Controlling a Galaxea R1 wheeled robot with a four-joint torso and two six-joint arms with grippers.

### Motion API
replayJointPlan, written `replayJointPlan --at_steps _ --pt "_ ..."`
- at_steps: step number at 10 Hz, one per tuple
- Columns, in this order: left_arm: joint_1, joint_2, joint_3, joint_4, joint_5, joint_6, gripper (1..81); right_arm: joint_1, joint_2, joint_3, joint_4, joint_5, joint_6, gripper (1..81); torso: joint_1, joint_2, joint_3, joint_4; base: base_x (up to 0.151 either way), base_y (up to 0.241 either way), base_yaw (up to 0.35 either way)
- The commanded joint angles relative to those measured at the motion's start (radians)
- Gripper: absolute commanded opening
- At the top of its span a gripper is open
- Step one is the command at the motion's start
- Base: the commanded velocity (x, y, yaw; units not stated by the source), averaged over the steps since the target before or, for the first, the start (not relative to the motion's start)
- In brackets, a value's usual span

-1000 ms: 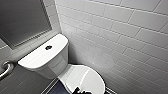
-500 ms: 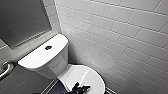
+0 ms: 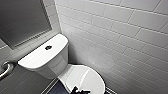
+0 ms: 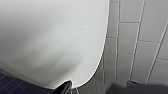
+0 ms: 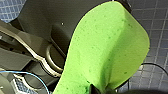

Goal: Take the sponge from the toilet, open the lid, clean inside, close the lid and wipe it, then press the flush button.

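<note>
The white toilet stands against the wall with its lid down. The small dark flush button sits in the middle of the tank top. My left gripper shows as a dark shape at the lid's near edge. In the left wrist view the glossy lid is very close, with one dark fingertip just below its rim. The jaws stand open with nothing in them. The bright green sponge is large in the right wrist view, and my right gripper is shut on its pinched end.
A white tiled wall runs close along the toilet's right side. A grey panel hangs above the tank, and a metal grab bar is at the left. Dark tiled floor lies left of the bowl.
The dark gripper at the lid's near edge has shifted only slightly. The toilet and the camera have stayed put.
</note>
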Motion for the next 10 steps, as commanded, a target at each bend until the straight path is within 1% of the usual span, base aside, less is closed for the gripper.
replayJointPlan --at_steps 1,2,6,10 --pt "-0.022 0.02 -0.017 0.047 0.059 0.009 81.1 -0.032 -0.025 0.009 -0.021 -0.074 -0.002 1.0 0.0 0.0 0.0 0.0 0.0 0.0 0.0" --pt "-0.011 0.04 -0.067 0.05 0.071 0.009 81.1 -0.03 -0.023 0.01 -0.021 -0.078 -0.002 1.0 0.0 0.0 0.0 0.0 0.0 0.0 0.0" --pt "-0.009 0.111 -0.205 0.05 0.073 0.008 81.1 -0.029 -0.023 0.009 -0.021 -0.079 -0.002 1.0 0.0 0.0 0.0 0.0 0.0 0.0 0.0" --pt "-0.034 0.134 -0.213 0.047 0.068 -0.003 81.1 -0.032 -0.022 0.007 -0.021 -0.079 -0.002 1.0 0.0 0.0 0.0 0.0 0.0 0.0 0.0"
